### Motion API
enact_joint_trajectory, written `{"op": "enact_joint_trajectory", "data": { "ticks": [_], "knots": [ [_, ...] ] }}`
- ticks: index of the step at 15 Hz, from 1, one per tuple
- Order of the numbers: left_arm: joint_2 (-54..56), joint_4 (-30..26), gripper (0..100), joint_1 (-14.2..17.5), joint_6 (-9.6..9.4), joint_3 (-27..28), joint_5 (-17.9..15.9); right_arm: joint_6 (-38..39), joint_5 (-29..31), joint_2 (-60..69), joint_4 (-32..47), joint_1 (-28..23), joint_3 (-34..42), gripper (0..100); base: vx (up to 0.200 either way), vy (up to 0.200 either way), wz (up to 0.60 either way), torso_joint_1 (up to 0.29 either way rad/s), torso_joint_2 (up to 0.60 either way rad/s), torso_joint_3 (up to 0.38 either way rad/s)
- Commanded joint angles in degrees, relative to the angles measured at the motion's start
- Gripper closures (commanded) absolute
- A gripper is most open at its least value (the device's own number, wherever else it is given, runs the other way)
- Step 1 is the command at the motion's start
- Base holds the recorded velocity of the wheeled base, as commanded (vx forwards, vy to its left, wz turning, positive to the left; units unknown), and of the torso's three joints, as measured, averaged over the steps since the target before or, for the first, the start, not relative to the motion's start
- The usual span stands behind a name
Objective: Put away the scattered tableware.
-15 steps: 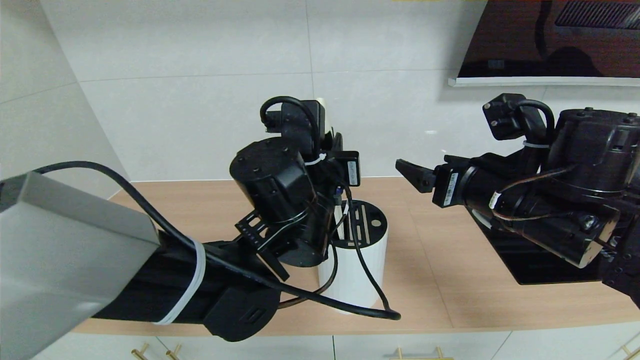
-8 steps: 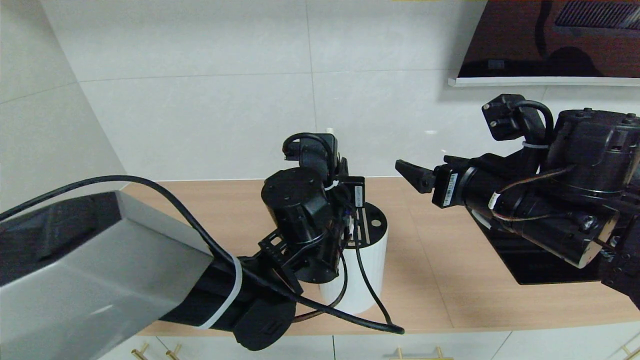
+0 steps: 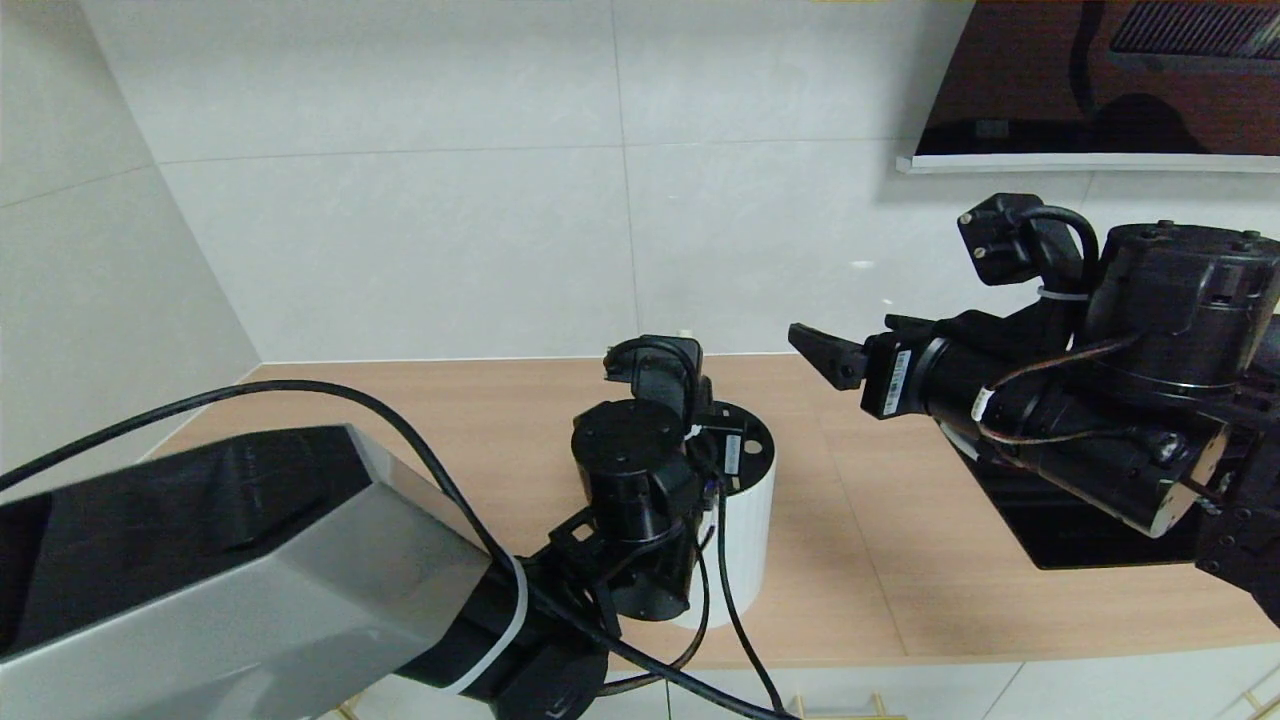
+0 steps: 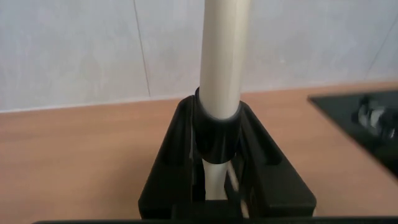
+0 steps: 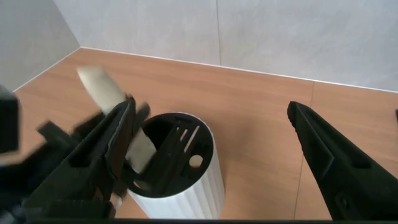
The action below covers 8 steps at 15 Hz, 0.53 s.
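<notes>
A white cylindrical holder (image 3: 748,510) with a black slotted top stands on the wooden counter (image 3: 450,420). My left gripper (image 3: 700,445) hangs straight over it, shut on a cream-handled utensil (image 4: 222,56) that stands upright. The handle's tip (image 3: 686,334) pokes out above the wrist, and the lower end is hidden at the holder's top. In the right wrist view the holder (image 5: 193,186) and the cream handle (image 5: 106,93) lie below. My right gripper (image 3: 825,355) is open and holds nothing, in the air to the right of the holder and above it.
A black cooktop (image 3: 1060,525) is set into the counter at the right, under my right arm; its edge (image 4: 367,118) shows in the left wrist view. A dark range hood (image 3: 1100,80) hangs on the tiled wall above. Bare counter lies to the holder's left.
My left arm has come down and forward with the cream-handled utensil, bringing it to the holder's top. The right arm has barely moved.
</notes>
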<state>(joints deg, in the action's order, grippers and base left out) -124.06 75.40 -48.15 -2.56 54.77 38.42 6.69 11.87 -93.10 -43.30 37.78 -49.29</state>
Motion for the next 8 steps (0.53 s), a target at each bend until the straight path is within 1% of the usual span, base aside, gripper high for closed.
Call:
{"op": "enact_joint_trajectory", "data": {
  "ticks": [1, 7, 8],
  "knots": [
    [-1.0, 0.5, 100, -0.1, 0.01, -0.6, 0.0, 0.0, 0.1, -0.4, 0.0, 0.1, 0.1, 0, 0.000, 0.000, 0.00, 0.000, 0.00, 0.000],
    [-1.8, 0.7, 100, -0.4, 0.27, -0.6, 0.1, 0.0, 0.1, -0.4, 0.0, 0.1, 0.1, 0, 0.000, 0.000, 0.00, 0.000, 0.00, 0.000],
    [-1.8, 0.8, 100, -0.5, 0.36, -1.5, 0.1, 0.0, 0.1, -0.4, 0.0, 0.0, 0.1, 0, 0.000, 0.000, 0.00, 0.000, 0.00, 0.000]
  ]
}}
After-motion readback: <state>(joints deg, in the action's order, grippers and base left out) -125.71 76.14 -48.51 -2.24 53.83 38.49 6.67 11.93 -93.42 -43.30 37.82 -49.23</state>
